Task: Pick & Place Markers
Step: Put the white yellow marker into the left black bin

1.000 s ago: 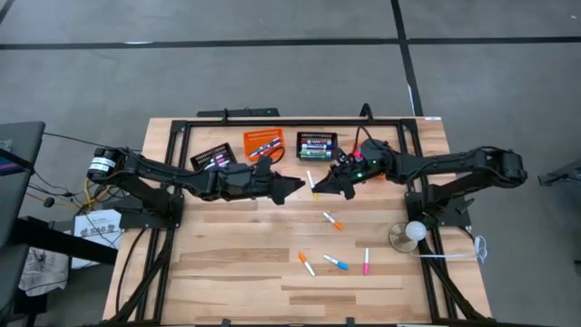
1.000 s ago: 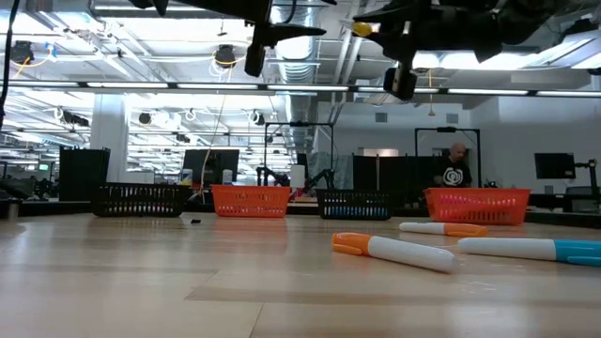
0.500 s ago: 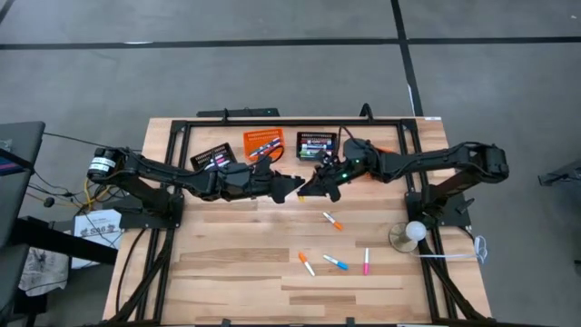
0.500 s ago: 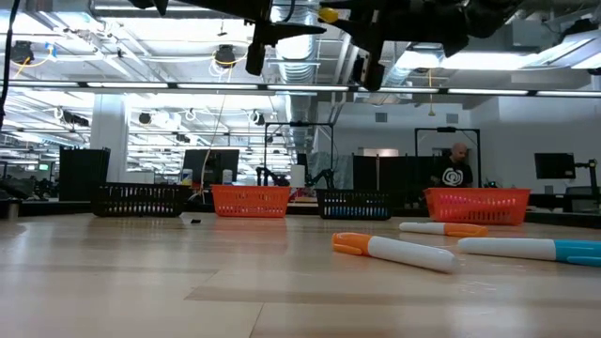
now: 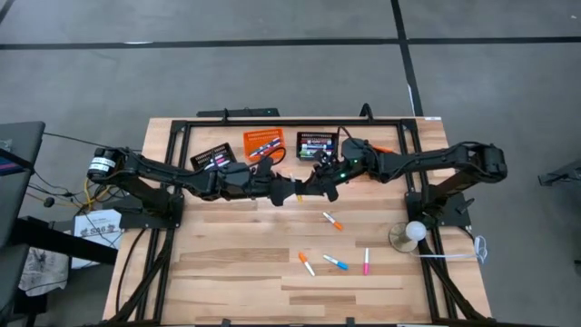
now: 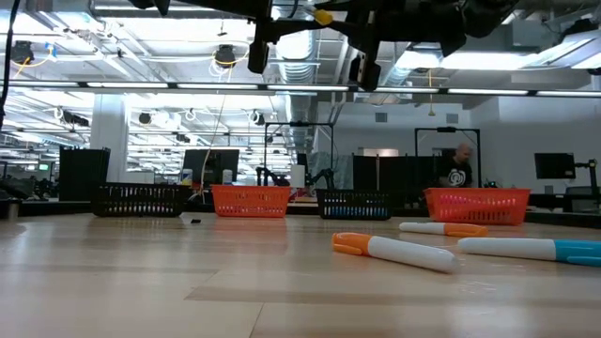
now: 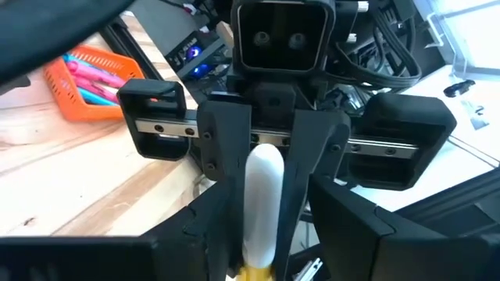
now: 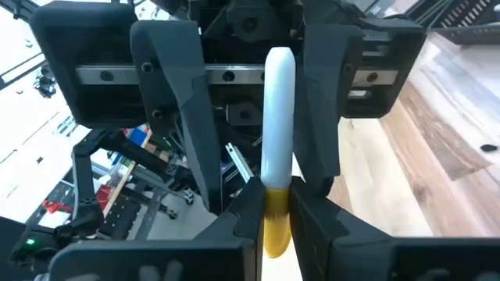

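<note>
The pale wooden plank table (image 5: 227, 272) has a smooth, matt finish with visible grain and board seams. Along its far edge stand small mesh baskets, an orange one (image 5: 262, 143) and black ones (image 5: 317, 143), of thin perforated plastic or wire. The short markers (image 5: 333, 221) lying toward the near right part of the table look like smooth plastic, white barrels with coloured caps, faintly glossy. The white-barrelled marker with a yellow cap (image 8: 276, 187) has a satin sheen. Both the left gripper (image 5: 297, 188) and the right gripper (image 5: 311, 185) are matt black moulded plastic, each with a bare brushed-metal rail (image 8: 226, 75) across its face.
</note>
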Robot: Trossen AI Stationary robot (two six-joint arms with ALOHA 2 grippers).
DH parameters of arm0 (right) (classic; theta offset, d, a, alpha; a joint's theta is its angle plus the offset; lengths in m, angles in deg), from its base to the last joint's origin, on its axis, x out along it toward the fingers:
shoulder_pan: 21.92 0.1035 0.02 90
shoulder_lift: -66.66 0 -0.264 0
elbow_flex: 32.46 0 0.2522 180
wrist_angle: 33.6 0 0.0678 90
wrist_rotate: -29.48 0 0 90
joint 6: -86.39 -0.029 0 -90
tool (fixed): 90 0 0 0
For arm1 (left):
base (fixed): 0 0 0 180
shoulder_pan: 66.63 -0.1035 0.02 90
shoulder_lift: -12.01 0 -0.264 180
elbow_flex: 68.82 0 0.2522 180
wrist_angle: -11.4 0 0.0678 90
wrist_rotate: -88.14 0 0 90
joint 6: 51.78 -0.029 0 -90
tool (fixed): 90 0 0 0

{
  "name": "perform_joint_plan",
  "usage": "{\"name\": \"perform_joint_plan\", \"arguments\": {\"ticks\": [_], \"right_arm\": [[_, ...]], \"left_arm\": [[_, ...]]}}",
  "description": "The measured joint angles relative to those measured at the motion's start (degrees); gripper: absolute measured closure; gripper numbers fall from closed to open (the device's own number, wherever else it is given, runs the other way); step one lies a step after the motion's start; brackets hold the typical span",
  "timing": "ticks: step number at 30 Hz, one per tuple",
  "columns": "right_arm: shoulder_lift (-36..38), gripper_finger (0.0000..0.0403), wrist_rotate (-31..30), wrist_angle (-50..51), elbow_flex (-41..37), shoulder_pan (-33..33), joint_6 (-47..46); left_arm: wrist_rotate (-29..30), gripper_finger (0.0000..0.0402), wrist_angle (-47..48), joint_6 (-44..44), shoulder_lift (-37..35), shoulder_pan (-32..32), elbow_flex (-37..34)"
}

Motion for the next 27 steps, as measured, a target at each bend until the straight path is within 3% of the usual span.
{"name": "perform_joint_plan", "arguments": {"ticks": [18,27], "right_arm": [[0.4,0.0372,-0.2,0.5,-0.1,-1.1,1.0],[0.5,0.0369,-0.4,1.0,0.0,-1.2,1.9]], "left_arm": [[0.2,0.025,0.1,0.0,0.0,-0.4,0.0],[-0.2,0.0357,0.5,-0.2,0.0,-1.5,0.0]]}}
